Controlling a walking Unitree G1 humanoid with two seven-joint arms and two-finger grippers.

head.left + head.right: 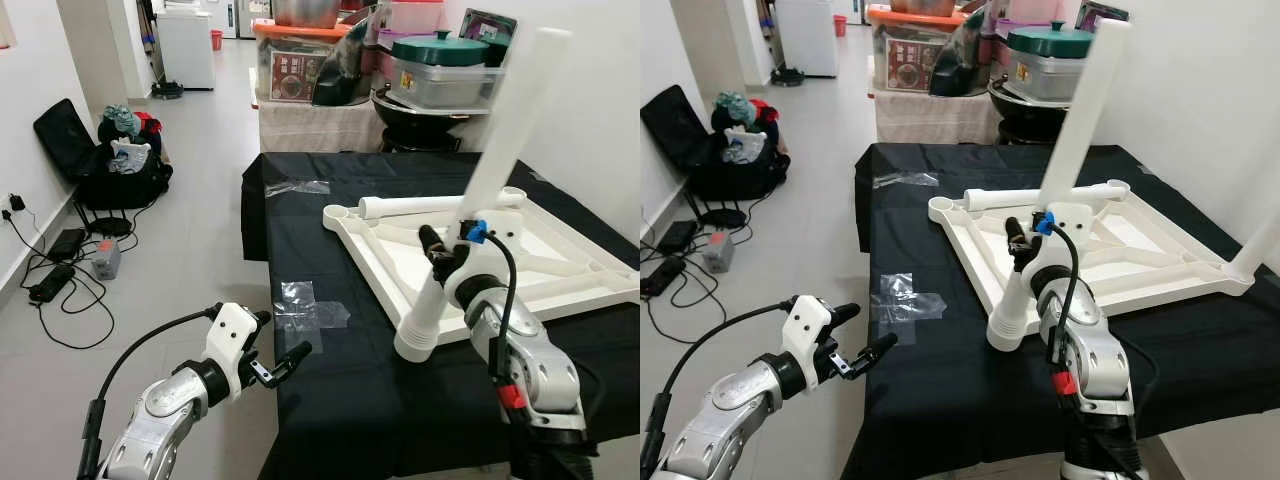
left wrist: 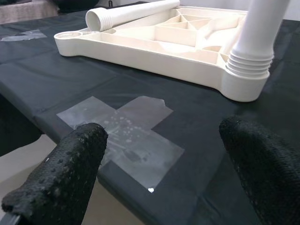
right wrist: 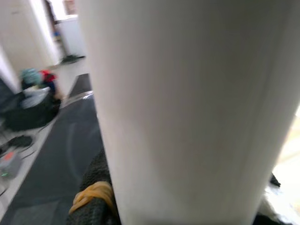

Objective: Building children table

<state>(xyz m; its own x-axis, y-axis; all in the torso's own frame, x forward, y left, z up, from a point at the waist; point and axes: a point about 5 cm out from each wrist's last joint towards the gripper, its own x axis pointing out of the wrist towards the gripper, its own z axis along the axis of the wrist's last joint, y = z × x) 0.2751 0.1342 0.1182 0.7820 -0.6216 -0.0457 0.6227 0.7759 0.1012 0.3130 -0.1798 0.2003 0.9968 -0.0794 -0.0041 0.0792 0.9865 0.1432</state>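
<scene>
**Leg being seated in near corner socket**

An upturned white tabletop (image 1: 560, 262) lies on the black-covered table (image 1: 330, 400), right of centre. A white table leg (image 1: 490, 180) stands in the tabletop's near corner socket (image 1: 417, 343), tilted to the right, and is pinched low down by the right gripper (image 1: 1025, 240). A second leg (image 1: 420, 206) lies loose across the far edge.

The leg should be brought vertical before it is turned or pressed; thread engagement can't be judged from here, probably partial.

The left gripper (image 1: 285, 362) hovers off the table's near left edge, fingers (image 2: 70, 173) spread and empty, near the clear tape cross (image 2: 123, 140). It could be used to steady the tabletop.
</scene>
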